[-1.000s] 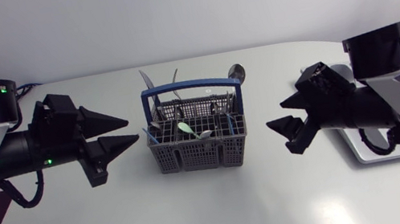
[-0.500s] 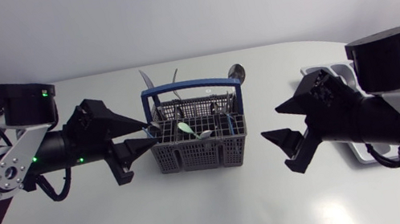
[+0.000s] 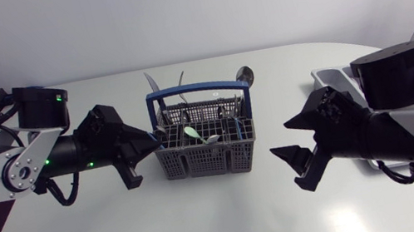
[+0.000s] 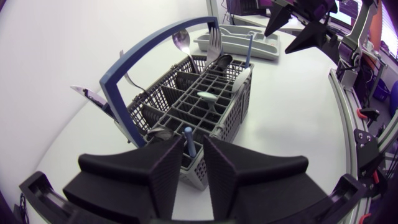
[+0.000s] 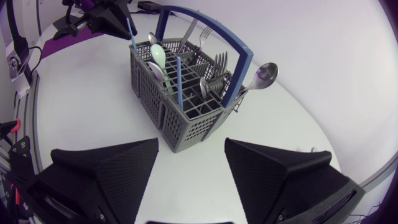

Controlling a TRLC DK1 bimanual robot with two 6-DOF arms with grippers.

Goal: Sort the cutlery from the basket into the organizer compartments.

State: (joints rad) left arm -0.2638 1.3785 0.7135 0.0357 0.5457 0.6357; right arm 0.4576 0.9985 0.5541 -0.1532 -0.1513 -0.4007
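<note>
You will find the basket [image 3: 198,164] standing upright at mid-table, its blue handle [image 3: 196,91] arched over it, with the cutlery in it; a spoon [image 3: 244,74] leans out over its far right corner, a knife [image 3: 151,83] rises at its far left corner, and a pale green handle [image 3: 190,133] lies across its middle cells. Your left gripper [image 3: 148,143] sits at the basket's left end, level with its rim; in the left wrist view its fingers [image 4: 165,168] stand only narrowly apart either side of a thin blue-handled piece [image 4: 188,138] upright in the nearest corner cell; a sliver of gap seems to show beside that piece, so it is bracketed, not pinched. Your right gripper [image 3: 281,140] is well apart from the basket's right end, fingers spread wide, nothing between them. The organizer [image 3: 327,77] lies farther right of the basket, partly hidden under the right arm.
</note>
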